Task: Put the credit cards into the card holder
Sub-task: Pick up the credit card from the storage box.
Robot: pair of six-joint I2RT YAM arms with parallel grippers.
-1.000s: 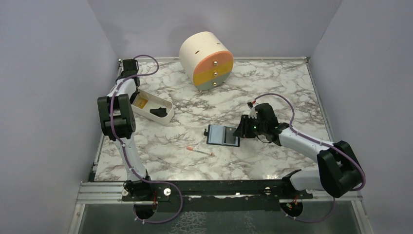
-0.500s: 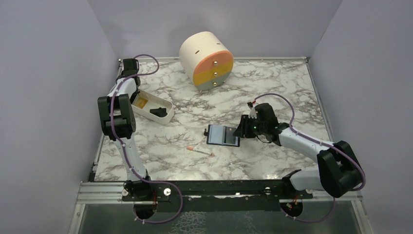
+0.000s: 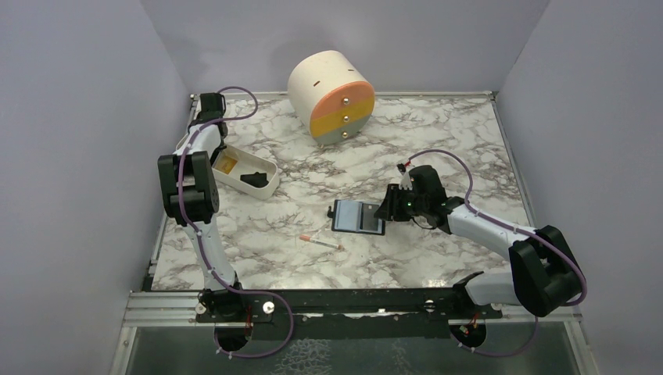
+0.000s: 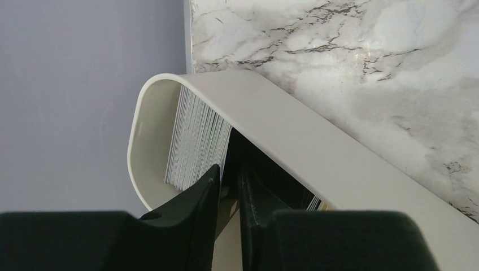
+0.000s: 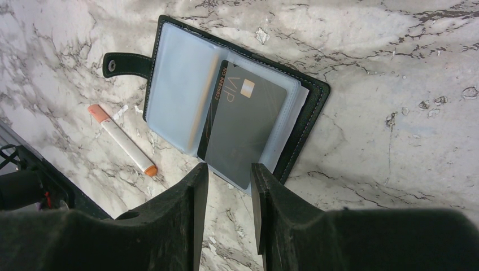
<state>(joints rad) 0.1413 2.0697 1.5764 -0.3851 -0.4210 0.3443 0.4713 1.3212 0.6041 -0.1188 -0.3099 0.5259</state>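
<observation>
**Legible markings:** the dark grey credit card [image 5: 248, 121] carries "VIP" beside a gold chip. A small number line starting "NO" runs along one long edge; the digits are too small to read reliably.

**Card holder [image 5: 178, 90]:** it lies open flat on the marble table [image 3: 438, 141]. It has a black cover, a stitched rim, clear plastic sleeves and a snap strap [image 5: 124, 63] on its left side. The grey card is tucked into its right sleeve.

**Right gripper [image 5: 229, 167]:** it sits at the holder's right edge with its fingers apart. The grey card lies in its sleeve, not in the gap; contact cannot be confirmed.

**White stick with orange ends [image 5: 121, 139]:** it lies just near-left of the holder.

**Orange-yellow credit card [image 3: 227, 163]:** it lies in the white tray [image 4: 294, 135], well apart from the holder to its far left.

**Left gripper [image 4: 228, 169]:** it is inside that tray, with its fingers a narrow slit apart. Whether they grip anything cannot be told.
</observation>
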